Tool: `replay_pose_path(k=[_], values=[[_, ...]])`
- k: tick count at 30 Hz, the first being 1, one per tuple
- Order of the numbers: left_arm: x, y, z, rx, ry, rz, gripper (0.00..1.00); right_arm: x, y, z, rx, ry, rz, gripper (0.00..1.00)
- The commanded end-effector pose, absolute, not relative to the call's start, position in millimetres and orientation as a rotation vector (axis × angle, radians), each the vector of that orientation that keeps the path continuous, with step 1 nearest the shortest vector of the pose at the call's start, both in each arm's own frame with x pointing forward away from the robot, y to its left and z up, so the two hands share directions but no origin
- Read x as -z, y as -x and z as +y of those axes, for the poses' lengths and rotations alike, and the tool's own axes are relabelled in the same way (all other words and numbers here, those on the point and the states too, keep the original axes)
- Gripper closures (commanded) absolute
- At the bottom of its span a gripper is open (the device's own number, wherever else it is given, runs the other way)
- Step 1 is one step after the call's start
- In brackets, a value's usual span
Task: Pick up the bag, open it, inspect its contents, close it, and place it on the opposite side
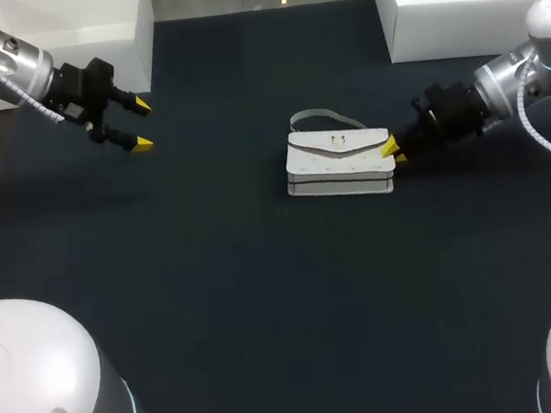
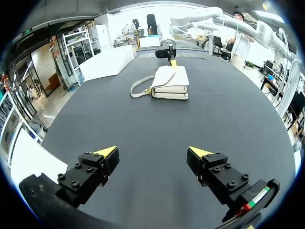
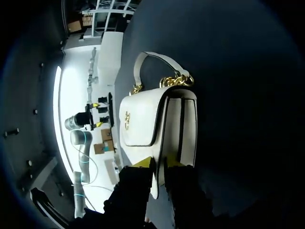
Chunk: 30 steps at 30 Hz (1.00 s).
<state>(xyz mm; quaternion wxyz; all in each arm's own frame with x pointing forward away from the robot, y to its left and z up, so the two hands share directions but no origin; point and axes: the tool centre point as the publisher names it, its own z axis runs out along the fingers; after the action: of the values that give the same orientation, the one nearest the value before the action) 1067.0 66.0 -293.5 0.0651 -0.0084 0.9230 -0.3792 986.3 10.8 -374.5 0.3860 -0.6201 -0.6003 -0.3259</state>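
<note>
A white handbag (image 1: pixel 340 160) with a gold clasp and a grey-white handle lies on the dark table (image 1: pixel 265 296), right of the middle. My right gripper (image 1: pixel 391 151) is at the bag's right end. In the right wrist view its yellow tips (image 3: pixel 158 164) straddle the edge of the bag's front flap (image 3: pixel 143 119), and both fingers press on it. My left gripper (image 1: pixel 139 125) hangs open at the far left, well away from the bag. In the left wrist view, nothing is between its fingers (image 2: pixel 152 152); the bag (image 2: pixel 169 82) and my right gripper (image 2: pixel 172 61) lie far ahead.
One white box (image 1: pixel 89 29) stands at the back left corner and another white box (image 1: pixel 461 0) at the back right. The bag's handle (image 1: pixel 320 116) lies flat on the table behind the bag.
</note>
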Motion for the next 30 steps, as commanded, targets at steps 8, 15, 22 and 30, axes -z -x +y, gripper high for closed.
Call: replay_pose_path(k=[8, 15, 22, 30], values=[[294.9, -1067.5, 66.3, 1.149, 0.024, 2.782, 0.00, 365.3, -981.3, 4.6, 0.908, 1.662, -1.486, 0.53], [294.9, -1067.5, 66.3, 1.149, 0.024, 2.782, 0.00, 362.6, -974.3, 2.3, 0.955, 1.694, -1.457, 0.64], [294.9, -1067.5, 66.3, 1.149, 0.024, 2.782, 0.00, 366.5, -975.6, 5.0, 0.979, 1.738, -1.431, 0.62], [294.9, -1067.5, 66.3, 1.149, 0.024, 2.782, 0.00, 368.5, -980.6, 5.2, 1.023, 1.748, -1.395, 0.64]])
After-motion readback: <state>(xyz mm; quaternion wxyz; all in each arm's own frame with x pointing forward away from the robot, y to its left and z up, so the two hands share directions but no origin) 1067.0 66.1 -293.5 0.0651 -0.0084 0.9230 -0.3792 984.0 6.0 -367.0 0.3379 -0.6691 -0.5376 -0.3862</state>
